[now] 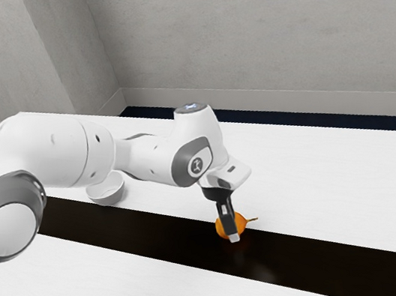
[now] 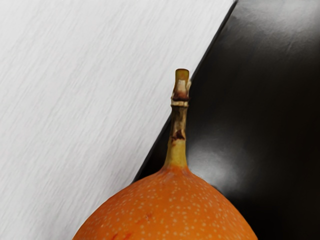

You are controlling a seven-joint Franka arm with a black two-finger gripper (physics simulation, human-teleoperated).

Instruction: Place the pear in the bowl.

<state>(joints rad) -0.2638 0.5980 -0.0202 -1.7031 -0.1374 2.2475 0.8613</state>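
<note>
The gripper (image 1: 229, 223) points down at the pear in the exterior view, its black lower part crossing in front of the fruit. Orange and round, the pear (image 1: 242, 224) shows on both sides of it, its stem toward the exterior view's right. In the wrist view the pear (image 2: 167, 207) is large at the lower edge, with its brown-green stem standing out from it. A white bowl (image 1: 106, 191) sits beyond the dark strip, toward the exterior view's left and partly behind the arm. Whether the gripper holds the pear cannot be seen.
A glossy dark strip (image 1: 151, 233) runs lengthwise across the white table (image 1: 355, 175), beneath the pear. The arm extends over the table near the bowl. A grey wall (image 1: 255, 32) stands behind the table.
</note>
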